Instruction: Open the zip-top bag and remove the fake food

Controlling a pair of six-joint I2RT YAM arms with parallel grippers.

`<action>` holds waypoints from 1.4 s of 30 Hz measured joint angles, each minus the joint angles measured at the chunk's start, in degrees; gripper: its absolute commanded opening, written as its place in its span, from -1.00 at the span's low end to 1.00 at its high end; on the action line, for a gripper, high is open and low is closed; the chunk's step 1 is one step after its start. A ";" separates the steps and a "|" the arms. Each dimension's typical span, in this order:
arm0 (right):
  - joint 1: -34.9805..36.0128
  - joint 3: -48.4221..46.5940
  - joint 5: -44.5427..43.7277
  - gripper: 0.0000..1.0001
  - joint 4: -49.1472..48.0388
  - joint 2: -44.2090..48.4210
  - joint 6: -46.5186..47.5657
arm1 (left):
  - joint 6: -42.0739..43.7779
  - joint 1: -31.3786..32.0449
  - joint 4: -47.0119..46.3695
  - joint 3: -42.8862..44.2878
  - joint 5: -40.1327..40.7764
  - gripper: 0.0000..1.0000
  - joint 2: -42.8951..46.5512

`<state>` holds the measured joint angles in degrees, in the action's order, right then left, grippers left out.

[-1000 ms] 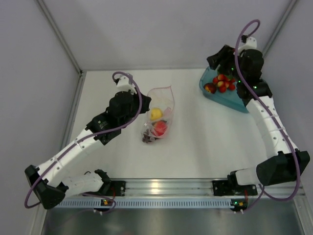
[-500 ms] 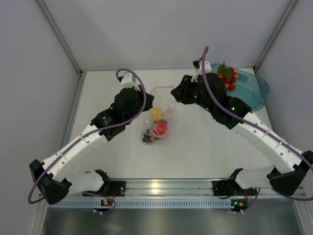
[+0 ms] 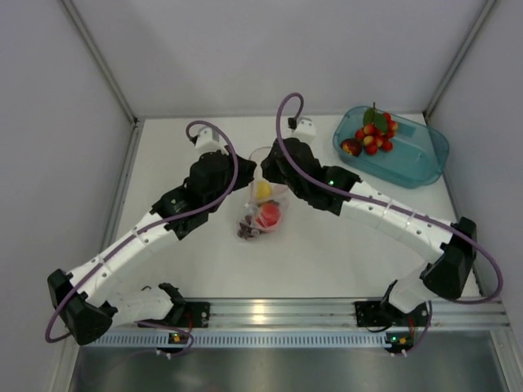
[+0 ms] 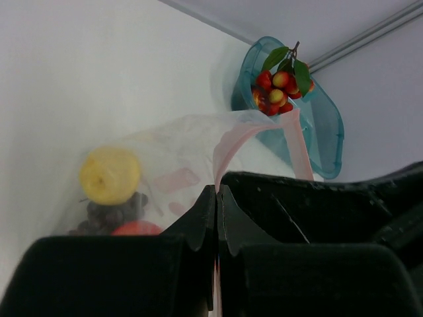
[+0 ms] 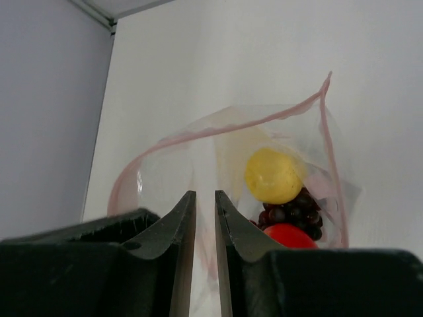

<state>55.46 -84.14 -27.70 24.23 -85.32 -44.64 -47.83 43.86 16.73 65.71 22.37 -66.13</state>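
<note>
1. Right now your left gripper (image 4: 217, 198) is clamped, its jaws pressed together on the pink zip strip (image 4: 297, 142) of the zip-top bag (image 3: 278, 175); the strip rises straight out from between them.
2. Your right gripper (image 5: 205, 205) has a narrow slit between its jaws. Bag film shows through that slit, and you cannot tell whether the jaws touch it.
3. From above, both grippers sit at the bag's far end, the left one on its left side and the right one on its right.
4. The bag's mouth gapes open in a loop between them, while the rest of the bag lies on the white table (image 3: 327, 253), running toward the arm bases.
5. Some fake food is inside the bag: a yellow lemon (image 5: 273, 175) is nearest the mouth, a dark grape bunch (image 5: 294, 212) touches it from below, and a red apple (image 5: 289, 236) sits just beyond that.
6. Well apart, at the table's far right corner, stands a teal tub (image 3: 417, 163) holding red berries (image 3: 372, 137) with green leaves.
</note>
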 measured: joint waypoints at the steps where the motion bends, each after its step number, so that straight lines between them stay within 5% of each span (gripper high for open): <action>1: 0.02 -1.11 -1.18 -0.68 -0.02 -1.84 -0.83 | -0.55 0.00 -0.13 -0.81 0.00 -1.00 0.68; 11: 0.37 -3.32 -8.11 -0.70 -0.39 -11.45 -7.28 | -2.80 0.00 -1.18 -4.28 -0.63 -1.00 3.69; 29: 0.79 0.22 -7.58 -0.75 -4.79 -10.97 -9.01 | -0.17 0.07 -1.33 -5.46 -0.17 -1.00 5.16; 42: 0.90 9.29 -2.25 -0.61 1.66 -6.69 -1.22 | 6.14 0.11 1.14 -5.62 1.99 -1.00 7.26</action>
<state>56.36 -74.85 -29.95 25.89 -92.01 -45.87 -41.69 43.97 17.87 60.10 24.36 -58.87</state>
